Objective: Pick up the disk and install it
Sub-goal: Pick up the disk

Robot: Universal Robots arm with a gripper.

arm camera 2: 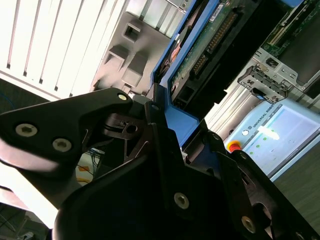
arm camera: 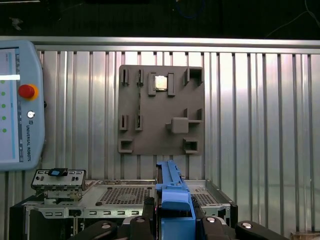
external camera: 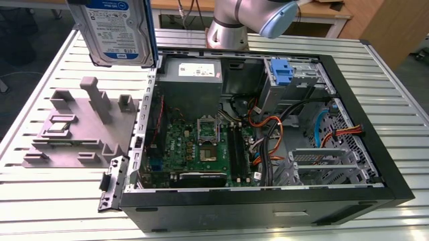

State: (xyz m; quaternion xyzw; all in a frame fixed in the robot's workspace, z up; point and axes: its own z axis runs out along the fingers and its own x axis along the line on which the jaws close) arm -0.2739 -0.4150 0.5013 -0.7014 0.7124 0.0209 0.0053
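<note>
1. The disk (external camera: 117,32) is in the claw (arm camera: 172,215), which is shut tight on the disk's blue frame (arm camera: 172,197).
2. In the exterior view the disk hangs up in the air with its label facing the camera. It is over the far corner of the computer case (external camera: 268,206), on the exterior view's left.
3. Near it, the robot arm (external camera: 248,20) stands just behind the case.
4. A grey plate (external camera: 80,125) with pegs lies on the striped table (external camera: 60,211) beside the case.
5. The case lies open. Inside are a green board (external camera: 201,145), a grey power box (external camera: 194,70) and another blue caddy (external camera: 282,73).
6. Orange cables (external camera: 272,133) loop across the case between the green board and a metal cage (external camera: 322,160).
7. In the first wrist view a screen box with a red button (arm camera: 15,105) lies on the table near the plate.
</note>
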